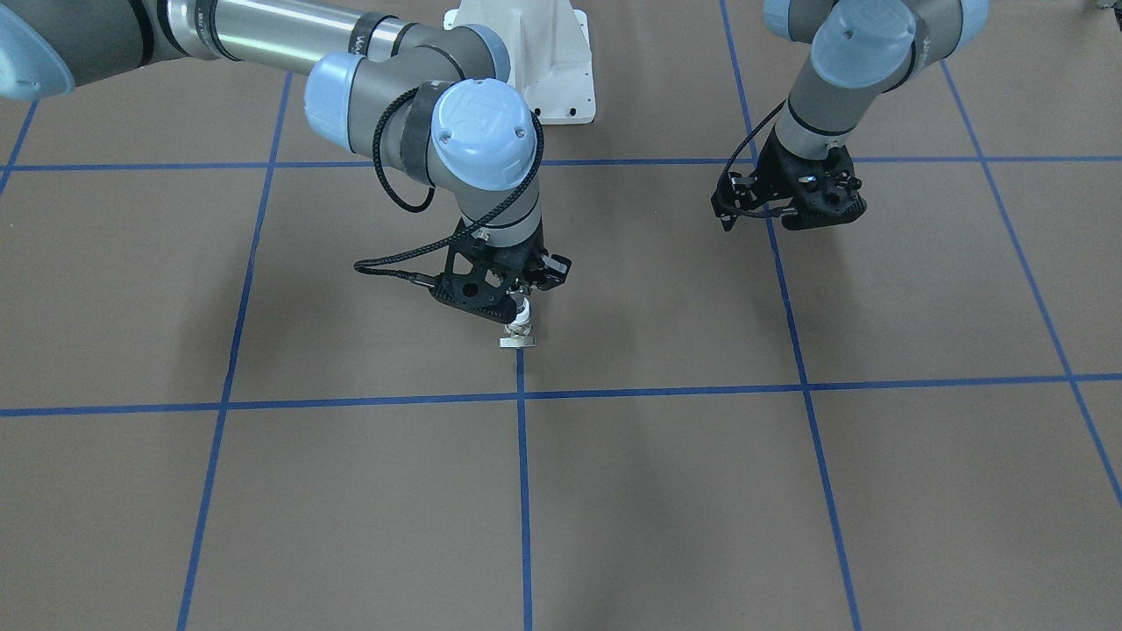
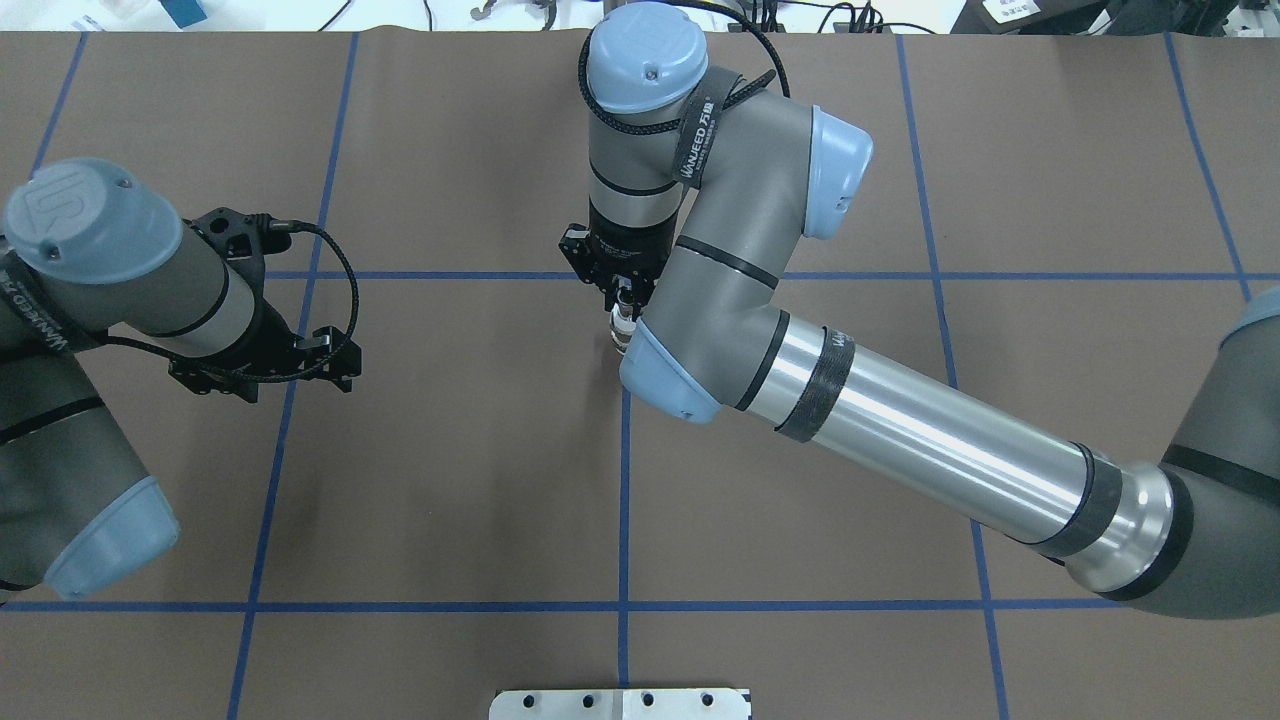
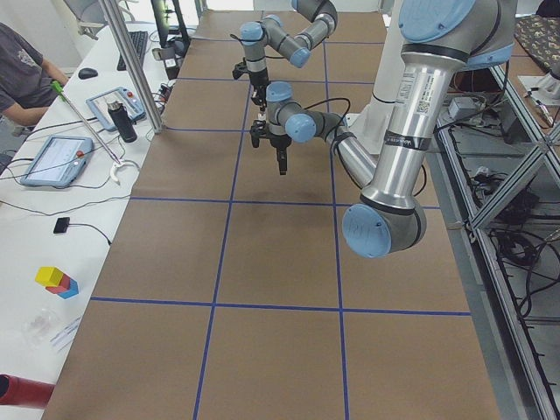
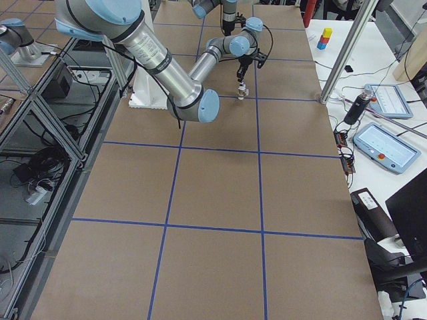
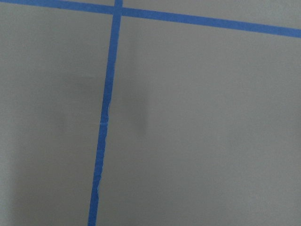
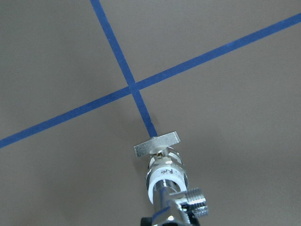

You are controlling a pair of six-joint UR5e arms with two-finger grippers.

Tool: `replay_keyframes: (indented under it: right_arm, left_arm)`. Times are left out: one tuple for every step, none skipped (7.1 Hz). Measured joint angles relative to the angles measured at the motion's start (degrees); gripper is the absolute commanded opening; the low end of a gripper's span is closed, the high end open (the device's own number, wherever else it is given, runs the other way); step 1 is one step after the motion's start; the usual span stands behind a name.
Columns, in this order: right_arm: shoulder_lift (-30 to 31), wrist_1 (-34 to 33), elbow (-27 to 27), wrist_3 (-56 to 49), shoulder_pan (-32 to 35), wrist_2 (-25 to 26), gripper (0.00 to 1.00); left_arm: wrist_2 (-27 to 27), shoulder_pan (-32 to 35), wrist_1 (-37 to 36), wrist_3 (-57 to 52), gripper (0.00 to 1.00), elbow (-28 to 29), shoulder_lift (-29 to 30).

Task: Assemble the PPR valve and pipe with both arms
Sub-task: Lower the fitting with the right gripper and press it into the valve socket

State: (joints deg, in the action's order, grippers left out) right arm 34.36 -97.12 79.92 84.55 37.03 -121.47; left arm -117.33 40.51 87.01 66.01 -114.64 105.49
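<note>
My right gripper (image 1: 523, 296) points down and is shut on the pipe (image 6: 181, 203), a chrome fitting with a short side stub. The PPR valve (image 6: 164, 176) sits joined to the pipe's lower end, with its white ring and its flat tab handle (image 6: 156, 143) toward the table. The joined pair (image 1: 519, 326) hangs upright over a blue tape line, the tab at or just above the paper. It also shows in the overhead view (image 2: 621, 326). My left gripper (image 1: 802, 210) hovers apart to the side, looks open and holds nothing. Its wrist view shows only table.
The brown table cover carries a grid of blue tape lines (image 1: 521, 456). The white bolted pedestal (image 1: 543, 61) stands behind the right arm. A side bench (image 3: 61, 157) holds tablets and coloured blocks.
</note>
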Motion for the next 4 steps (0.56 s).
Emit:
replay_keyframes:
  right_arm:
    - [0.0, 0.0, 0.0, 0.0, 0.0, 0.0, 0.0]
    - [0.0, 0.0, 0.0, 0.0, 0.0, 0.0, 0.0]
    - [0.0, 0.1, -0.1, -0.2, 0.0, 0.0, 0.0]
    - [0.0, 0.1, -0.2, -0.4, 0.0, 0.0, 0.0]
  left_arm:
    - [0.0, 0.0, 0.0, 0.0, 1.0, 0.0, 0.0]
    - [0.0, 0.0, 0.0, 0.0, 1.0, -0.1, 0.1]
    - [0.0, 0.0, 0.0, 0.0, 1.0, -0.1, 0.1]
    - [0.0, 0.0, 0.0, 0.0, 1.0, -0.1, 0.1]
